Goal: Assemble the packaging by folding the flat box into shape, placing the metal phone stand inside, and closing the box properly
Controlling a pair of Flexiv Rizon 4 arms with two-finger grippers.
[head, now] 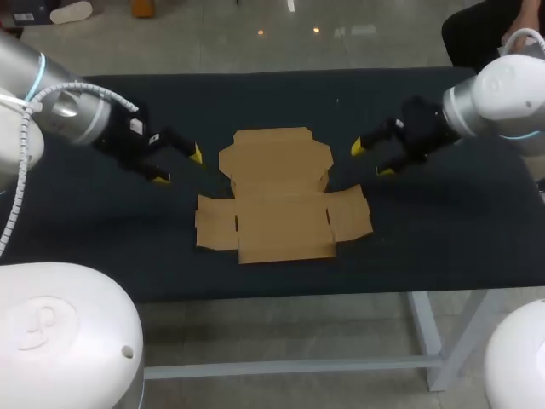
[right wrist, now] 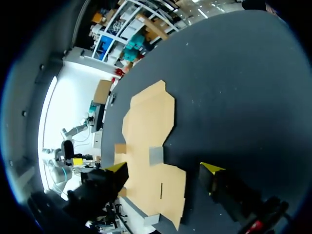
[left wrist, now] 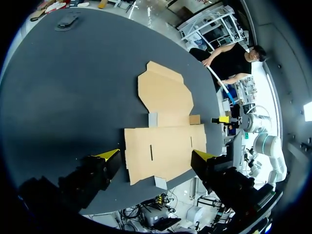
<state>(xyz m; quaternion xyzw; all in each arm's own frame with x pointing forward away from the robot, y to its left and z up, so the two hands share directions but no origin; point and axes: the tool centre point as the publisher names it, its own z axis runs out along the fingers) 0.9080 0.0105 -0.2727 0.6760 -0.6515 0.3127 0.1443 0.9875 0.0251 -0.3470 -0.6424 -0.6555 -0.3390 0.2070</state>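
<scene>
Finding: the flat box [head: 277, 194] lies unfolded near the middle of the table [head: 102, 247], with its lid panel toward the far edge and its side flaps spread out flat. No panel is raised, so I judge that folding has not begun.

Left gripper [head: 177, 165]: it hovers just beside the box's left edge with its fingers spread wide and nothing in them. Right gripper [head: 370, 158]: it hovers just off the box's right edge, likewise wide open and empty. Neither gripper touches the cardboard.

Stand: no metal phone stand can be identified with certainty. A small dark object [left wrist: 66, 22] sits near the table's far edge, well apart from the box (too small to say what it is).

Recommendation for the step in hand, which is raising the side walls:
- Lower each gripper to table level.
- Slide one fingertip under a side flap, not onto it.
- Lift both sides together so the sheet does not skid on the dark cloth.
- Bend each fold along its scored crease.
- Hold one wall steady while the other is tucked.

Risk: a push from one side alone is likely to shove the whole sheet sideways.
</scene>
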